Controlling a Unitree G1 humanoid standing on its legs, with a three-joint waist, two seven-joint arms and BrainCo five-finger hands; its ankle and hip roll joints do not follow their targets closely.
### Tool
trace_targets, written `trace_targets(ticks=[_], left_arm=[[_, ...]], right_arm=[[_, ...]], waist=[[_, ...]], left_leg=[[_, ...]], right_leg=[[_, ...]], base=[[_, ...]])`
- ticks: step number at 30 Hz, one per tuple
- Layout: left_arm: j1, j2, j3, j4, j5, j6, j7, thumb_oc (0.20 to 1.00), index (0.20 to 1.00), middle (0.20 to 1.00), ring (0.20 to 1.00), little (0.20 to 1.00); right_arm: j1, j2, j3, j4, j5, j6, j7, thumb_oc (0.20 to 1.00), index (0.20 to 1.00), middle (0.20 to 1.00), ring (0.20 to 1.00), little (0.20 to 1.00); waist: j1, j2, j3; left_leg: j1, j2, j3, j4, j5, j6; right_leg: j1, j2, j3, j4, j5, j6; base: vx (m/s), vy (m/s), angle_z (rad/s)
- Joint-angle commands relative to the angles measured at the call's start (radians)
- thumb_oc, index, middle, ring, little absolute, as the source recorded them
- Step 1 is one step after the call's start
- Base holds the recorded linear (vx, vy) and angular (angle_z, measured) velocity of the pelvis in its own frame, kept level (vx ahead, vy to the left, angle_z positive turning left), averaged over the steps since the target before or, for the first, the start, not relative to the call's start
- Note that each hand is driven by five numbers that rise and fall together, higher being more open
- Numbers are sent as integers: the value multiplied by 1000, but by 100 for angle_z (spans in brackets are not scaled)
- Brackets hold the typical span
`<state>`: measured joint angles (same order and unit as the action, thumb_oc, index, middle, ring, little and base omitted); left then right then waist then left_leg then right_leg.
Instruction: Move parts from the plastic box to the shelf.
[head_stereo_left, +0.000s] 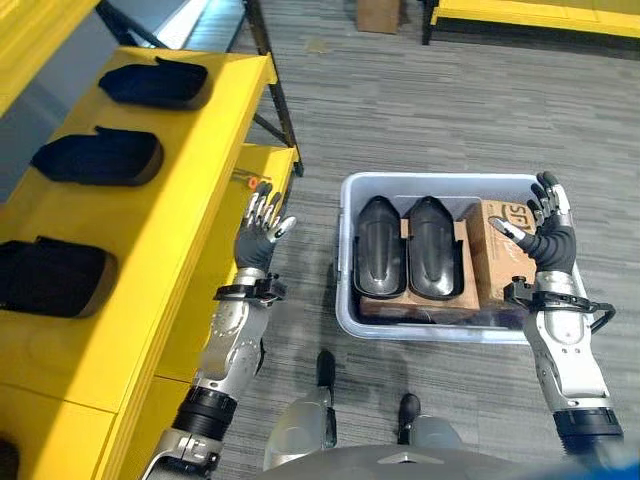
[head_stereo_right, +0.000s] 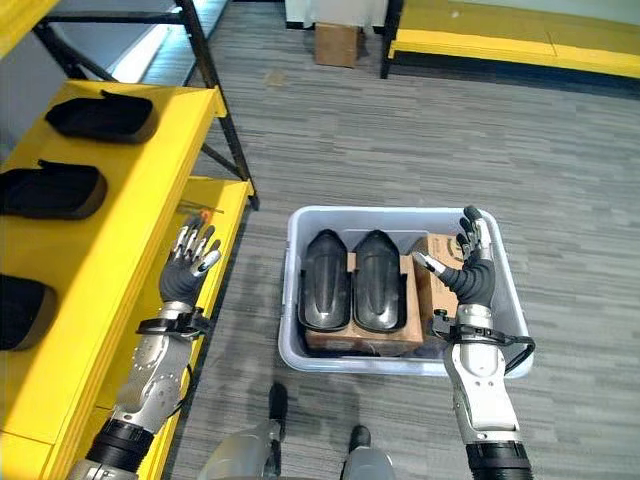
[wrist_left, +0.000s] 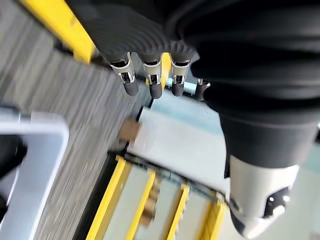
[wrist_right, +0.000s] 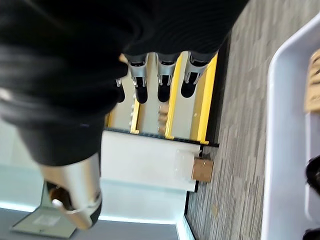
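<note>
Both hands are raised, empty, fingers straight and spread: the left hand (head_stereo_left: 262, 232) between the yellow shelf (head_stereo_left: 190, 200) and the plastic box (head_stereo_left: 350, 320), the right hand (head_stereo_left: 545, 232) over the box's right side.

Two black moulded parts (head_stereo_left: 408, 248) lie side by side in the box on a cardboard tray (head_stereo_left: 420, 305), beside a brown carton (head_stereo_left: 497, 250). Judged by their glossy, curved shells, they are stiff, fairly light and likely slippery; a hold across the narrower width near mid-length looks soundest.

Four similar parts (head_stereo_left: 100, 157) already sit on the shelf top, with free yellow surface beside them.

Grey carpet floor (head_stereo_left: 420, 110) surrounds the box; a small cardboard box (head_stereo_right: 337, 42) stands well apart by the far wall.
</note>
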<state>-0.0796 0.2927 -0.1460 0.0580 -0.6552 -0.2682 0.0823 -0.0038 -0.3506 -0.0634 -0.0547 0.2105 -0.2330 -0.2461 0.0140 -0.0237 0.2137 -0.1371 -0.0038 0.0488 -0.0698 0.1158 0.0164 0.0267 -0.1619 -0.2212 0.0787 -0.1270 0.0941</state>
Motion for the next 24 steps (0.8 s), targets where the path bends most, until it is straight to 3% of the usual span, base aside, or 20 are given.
trace_targets(ticks=[1,9,24], left_arm=[[1,-1,16,-93,38,-37,-4,1000,1000,1000,1000,1000],[-21,-3,-5,-87,33,-38,-5,1000,1000,1000,1000,1000],[-162,-5,-100,-66,44,-73,20,1000,1000,1000,1000,1000]], right_arm=[[-4,2,-27,-43,-27,-39,1,1000,1000,1000,1000,1000],[-75,-16,34,13,-37,-30,4,1000,1000,1000,1000,1000],[-318,-21,203,276,-33,-4,-19,1000,1000,1000,1000,1000]], waist=[[-7,-30,-46],[4,-23,-20],[12,17,99]], left_leg=[[63,145,53,51,-85,-97],[43,150,45,40,-68,-106],[-82,134,50,56,-46,-111]], right_leg=[[-26,-121,1,-78,175,94],[-53,-118,-7,-89,186,94],[-167,-149,-10,-120,246,100]], base=[[21,-14,8],[-15,-4,0],[-56,5,2]])
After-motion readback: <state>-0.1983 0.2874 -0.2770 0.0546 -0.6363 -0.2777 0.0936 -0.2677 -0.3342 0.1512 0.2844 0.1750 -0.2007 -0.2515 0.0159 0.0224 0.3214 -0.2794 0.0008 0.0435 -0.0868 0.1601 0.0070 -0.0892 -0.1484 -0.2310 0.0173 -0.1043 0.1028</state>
